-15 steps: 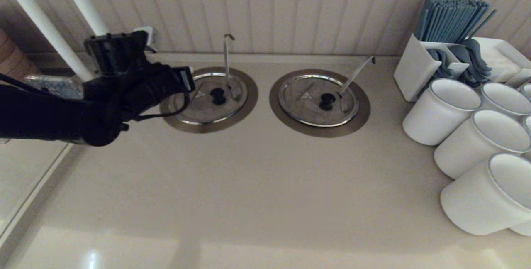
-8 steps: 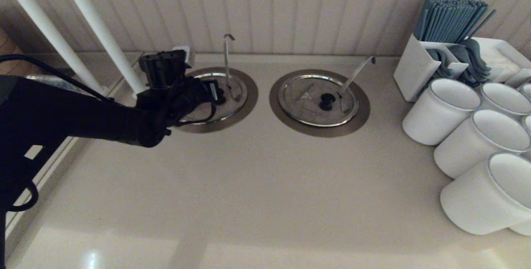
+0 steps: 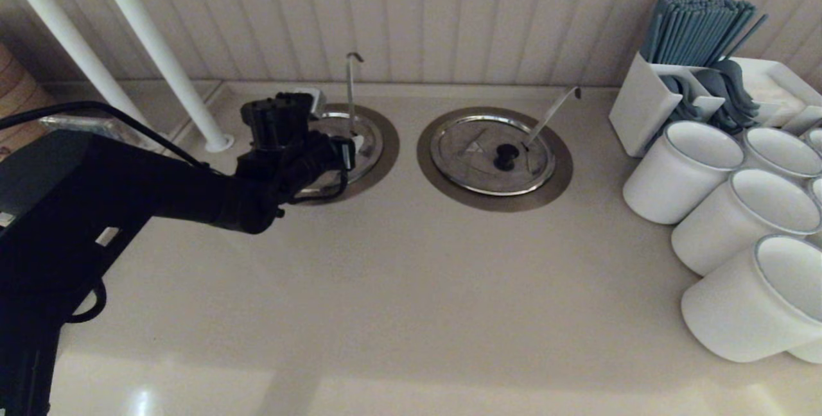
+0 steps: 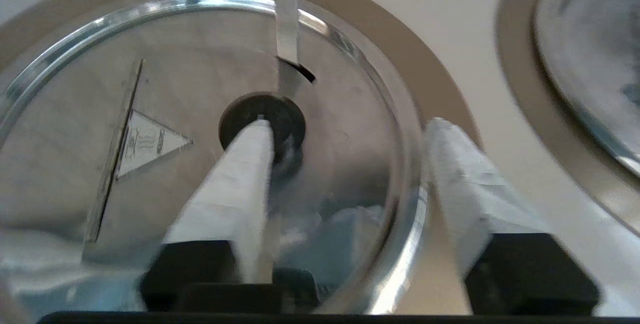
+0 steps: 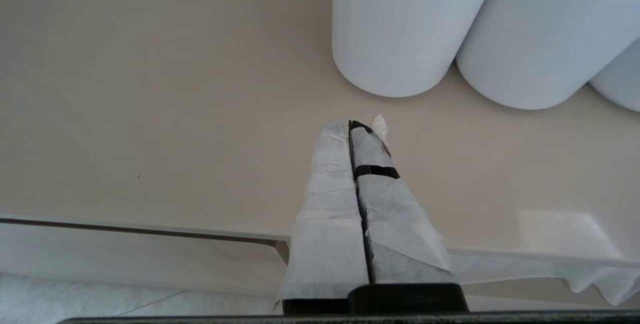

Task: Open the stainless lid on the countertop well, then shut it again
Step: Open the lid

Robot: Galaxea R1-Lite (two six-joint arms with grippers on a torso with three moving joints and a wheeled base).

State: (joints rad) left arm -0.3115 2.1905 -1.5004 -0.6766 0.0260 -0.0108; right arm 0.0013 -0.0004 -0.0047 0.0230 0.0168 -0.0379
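The stainless lid (image 3: pixel 369 146) lies flat and closed on the countertop well (image 3: pixel 389 146), the left one of two, with an upright hooked ladle handle (image 3: pixel 350 88) through its notch. My left gripper (image 3: pixel 347 146) hovers over the lid, hiding the knob in the head view. In the left wrist view the left gripper (image 4: pixel 350 126) is open with nothing held. One taped fingertip (image 4: pixel 257 131) lies in front of the black knob (image 4: pixel 285 114); the other (image 4: pixel 442 131) is over the lid's rim. The triangle mark (image 4: pixel 150 141) shows. My right gripper (image 5: pixel 352 125) is shut and parked over the counter.
A twin lid (image 3: pixel 475 153) with a slanting ladle handle (image 3: pixel 552 114) covers the well to the right. White cups (image 3: pixel 684 172) and a holder of blue straws (image 3: pixel 693 31) crowd the right side. White poles (image 3: pixel 160 56) stand at the back left. The counter edge (image 5: pixel 150 229) is near.
My left arm has swung right and forward from beside the well to above the lid, covering the knob. Its gripper has gone from shut to open.
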